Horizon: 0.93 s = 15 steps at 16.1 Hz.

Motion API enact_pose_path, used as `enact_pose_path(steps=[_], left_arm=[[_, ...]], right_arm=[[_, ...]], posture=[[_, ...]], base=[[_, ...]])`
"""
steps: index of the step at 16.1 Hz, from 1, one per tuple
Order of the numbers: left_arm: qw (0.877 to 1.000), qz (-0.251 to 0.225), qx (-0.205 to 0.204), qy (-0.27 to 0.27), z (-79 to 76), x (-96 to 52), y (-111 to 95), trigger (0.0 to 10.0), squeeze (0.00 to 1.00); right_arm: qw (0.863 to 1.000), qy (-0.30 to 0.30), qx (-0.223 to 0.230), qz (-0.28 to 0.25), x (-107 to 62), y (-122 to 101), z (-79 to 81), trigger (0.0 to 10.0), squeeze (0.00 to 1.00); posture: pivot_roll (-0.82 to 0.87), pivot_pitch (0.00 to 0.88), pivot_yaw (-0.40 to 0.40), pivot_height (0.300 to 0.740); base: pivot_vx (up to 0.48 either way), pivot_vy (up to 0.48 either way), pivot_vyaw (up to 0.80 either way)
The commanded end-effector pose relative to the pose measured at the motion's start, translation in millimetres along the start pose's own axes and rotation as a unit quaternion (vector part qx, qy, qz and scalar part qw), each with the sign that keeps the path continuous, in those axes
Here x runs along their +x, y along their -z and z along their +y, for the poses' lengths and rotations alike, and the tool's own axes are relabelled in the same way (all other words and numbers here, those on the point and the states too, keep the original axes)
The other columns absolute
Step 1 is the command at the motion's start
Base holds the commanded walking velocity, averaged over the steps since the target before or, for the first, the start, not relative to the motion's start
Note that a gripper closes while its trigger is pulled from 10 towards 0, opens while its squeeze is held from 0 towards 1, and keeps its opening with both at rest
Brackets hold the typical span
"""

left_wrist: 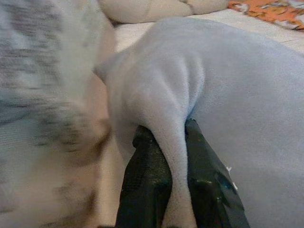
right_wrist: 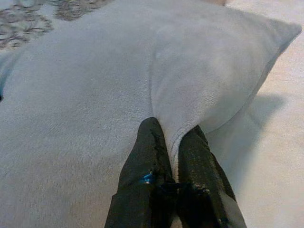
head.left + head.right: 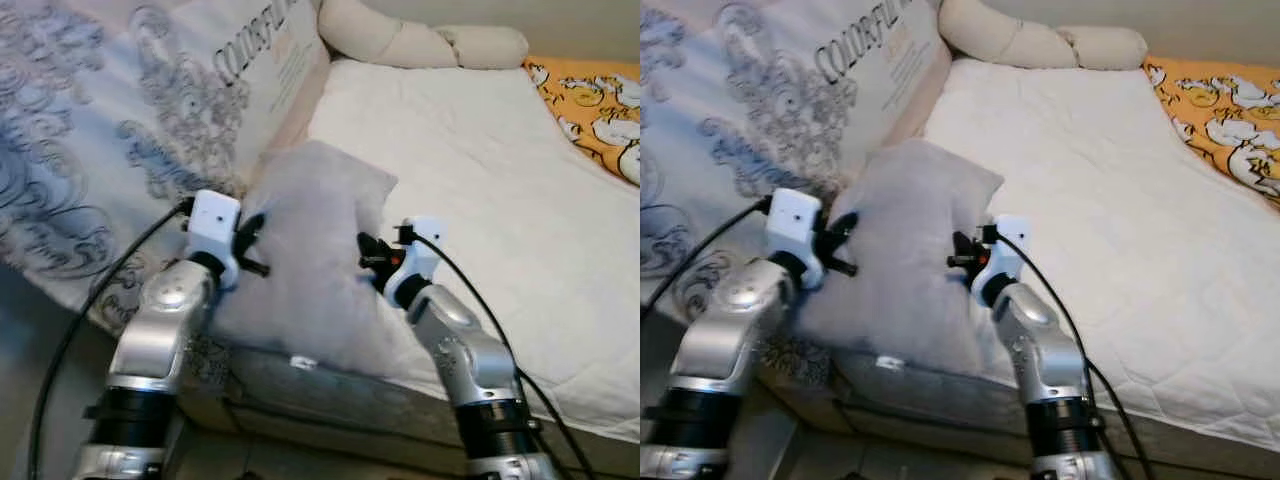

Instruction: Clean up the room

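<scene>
A pale grey pillow (image 3: 310, 250) lies tilted at the near left edge of the white mattress (image 3: 480, 170), and I hold it between both arms. My left gripper (image 3: 252, 240) is shut on the pillow's left edge; in the left wrist view a fold of grey fabric (image 1: 173, 156) is pinched between the black fingers (image 1: 145, 190). My right gripper (image 3: 368, 255) is shut on the pillow's right side, with the fabric (image 2: 173, 137) bunched between its fingers (image 2: 152, 166).
A patterned grey-and-white cover (image 3: 120, 130) is spread smooth over the upright backrest on the left of the bed. Cream bolster cushions (image 3: 420, 40) lie at the head. An orange printed cover (image 3: 600, 100) sits at the far right. The mattress edge (image 3: 330, 385) runs just below the pillow.
</scene>
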<state>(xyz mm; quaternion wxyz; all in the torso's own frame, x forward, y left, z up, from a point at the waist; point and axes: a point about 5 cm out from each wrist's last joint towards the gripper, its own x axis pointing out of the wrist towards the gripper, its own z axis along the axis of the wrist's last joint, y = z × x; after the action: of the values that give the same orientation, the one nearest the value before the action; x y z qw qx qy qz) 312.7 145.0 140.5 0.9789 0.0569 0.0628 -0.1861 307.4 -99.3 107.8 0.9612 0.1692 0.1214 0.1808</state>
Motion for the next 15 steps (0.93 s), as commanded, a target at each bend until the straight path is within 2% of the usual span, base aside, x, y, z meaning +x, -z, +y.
enact_pose_path(steps=[1, 15], left_arm=[[1.0, -0.023, 0.01, 0.005, -0.5, 3.2, -12.5, 10.0, 0.0], [1.0, -0.022, 0.006, -0.001, 3.8, 2.4, -11.1, 10.0, 0.0]], right_arm=[[1.0, -0.003, 0.001, -0.015, -0.7, -8.7, -0.6, 10.0, 0.0], [1.0, -0.014, -0.008, -0.009, 1.8, -8.6, 2.3, 10.0, 0.0]], posture=[[-0.03, 0.0, 0.013, 0.74], [-0.02, 0.0, -0.002, 0.74]], base=[[0.289, 0.0, 0.0], [0.305, 0.0, 0.0]])
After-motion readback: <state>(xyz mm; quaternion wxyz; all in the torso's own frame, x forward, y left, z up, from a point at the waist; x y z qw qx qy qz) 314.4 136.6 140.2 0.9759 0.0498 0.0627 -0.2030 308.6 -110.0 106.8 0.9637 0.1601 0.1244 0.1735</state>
